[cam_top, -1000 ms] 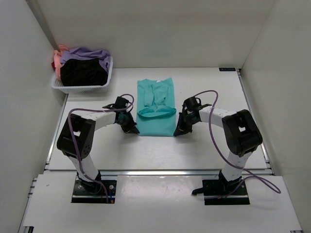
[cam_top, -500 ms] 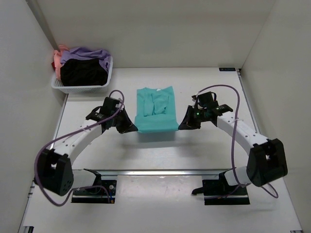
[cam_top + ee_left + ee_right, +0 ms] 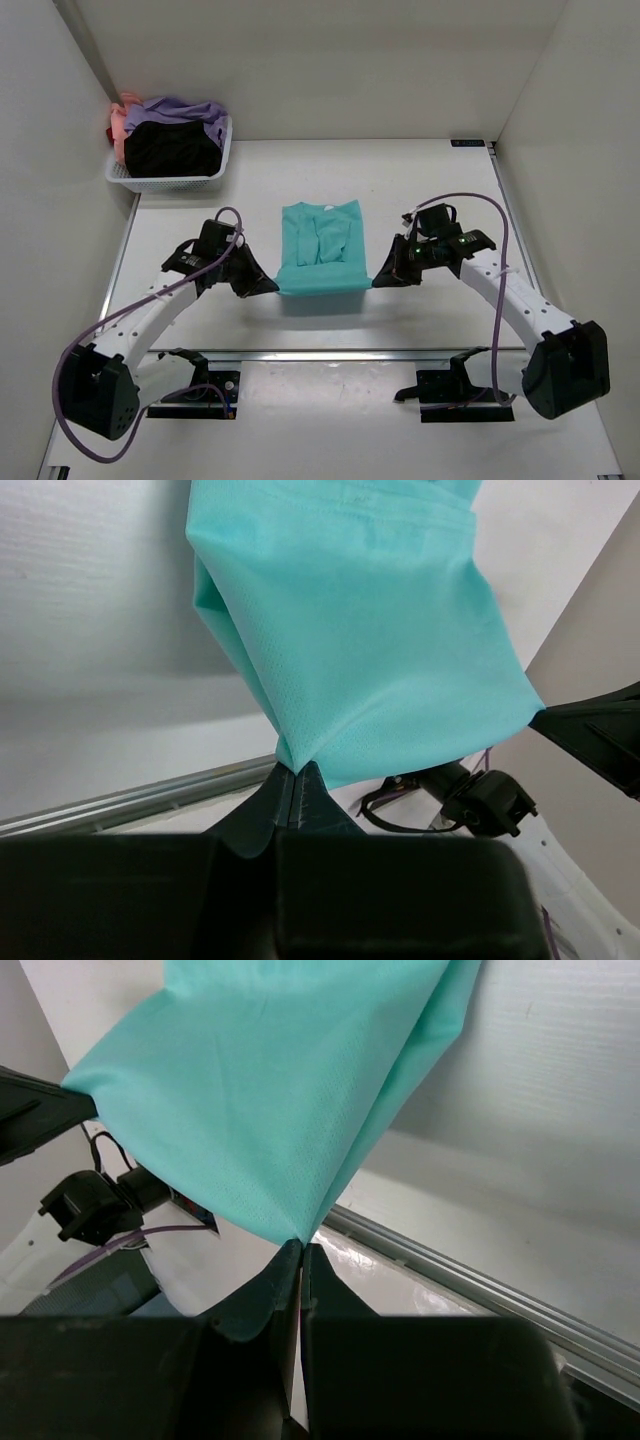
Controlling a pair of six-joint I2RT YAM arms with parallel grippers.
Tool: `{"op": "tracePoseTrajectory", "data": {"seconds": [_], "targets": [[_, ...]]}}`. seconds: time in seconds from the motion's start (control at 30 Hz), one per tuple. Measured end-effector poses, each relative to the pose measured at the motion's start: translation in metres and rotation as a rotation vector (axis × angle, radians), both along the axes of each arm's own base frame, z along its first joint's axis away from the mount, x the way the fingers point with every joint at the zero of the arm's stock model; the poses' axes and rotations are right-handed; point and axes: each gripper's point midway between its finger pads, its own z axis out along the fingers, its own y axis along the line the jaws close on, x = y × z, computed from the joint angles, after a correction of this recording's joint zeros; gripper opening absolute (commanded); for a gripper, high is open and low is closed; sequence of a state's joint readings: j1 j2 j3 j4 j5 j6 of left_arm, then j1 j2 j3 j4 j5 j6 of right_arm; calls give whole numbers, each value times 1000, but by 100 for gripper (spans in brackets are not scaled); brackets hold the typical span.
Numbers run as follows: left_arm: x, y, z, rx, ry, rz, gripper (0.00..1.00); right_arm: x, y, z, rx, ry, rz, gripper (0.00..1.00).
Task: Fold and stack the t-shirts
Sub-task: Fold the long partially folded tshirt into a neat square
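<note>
Left fingers (image 3: 292,798) and right fingers (image 3: 300,1265) pinch the near corners of the teal t-shirt (image 3: 320,250) above the worktop (image 3: 420,180); its collar end probably rests there. Keeping the hem taut and level should fold it squarely.

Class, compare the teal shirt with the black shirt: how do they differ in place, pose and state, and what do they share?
Place: the teal shirt is over the table; the black shirt sits in the basket. Pose: the teal shirt is stretched smooth, the black shirt bunched. State: the left end effector and right end effector pinch the teal shirt's near corners; nothing holds the black shirt. Both are plain-coloured cloth.
</note>
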State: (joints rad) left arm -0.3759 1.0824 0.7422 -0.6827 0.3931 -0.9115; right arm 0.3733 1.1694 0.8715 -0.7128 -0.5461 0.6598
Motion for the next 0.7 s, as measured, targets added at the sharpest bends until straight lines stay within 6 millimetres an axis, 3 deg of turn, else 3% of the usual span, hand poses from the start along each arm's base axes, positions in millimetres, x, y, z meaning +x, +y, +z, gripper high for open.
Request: {"op": "tracePoseTrajectory", "data": {"seconds": [0.1, 0.2, 0.3, 0.47, 0.5, 0.53, 0.63, 0.67, 0.7], "targets": [[8, 1, -2, -8, 22, 20, 0, 13, 0, 1, -8, 19, -1, 0], [31, -2, -5, 1, 61, 36, 0, 37, 3, 7, -12, 13, 5, 0], [69, -9, 1, -3, 66, 50, 0, 68, 4, 14, -19, -2, 1, 0], [154, -23, 16, -28, 6, 75, 0, 145, 5, 19, -23, -25, -29, 0], [172, -25, 16, -30, -5, 82, 10, 166, 5, 21, -23, -39, -38, 0], [190, -24, 15, -32, -18, 89, 30, 183, 7, 20, -26, -46, -39, 0], [240, -19, 4, -44, -36, 130, 39, 252, 11, 19, -37, -98, -55, 21], [256, -15, -1, -50, -42, 148, 51, 273, 13, 16, -45, -116, -62, 30], [269, -11, -6, -56, -44, 163, 52, 294, 14, 13, -52, -137, -69, 34]]}}
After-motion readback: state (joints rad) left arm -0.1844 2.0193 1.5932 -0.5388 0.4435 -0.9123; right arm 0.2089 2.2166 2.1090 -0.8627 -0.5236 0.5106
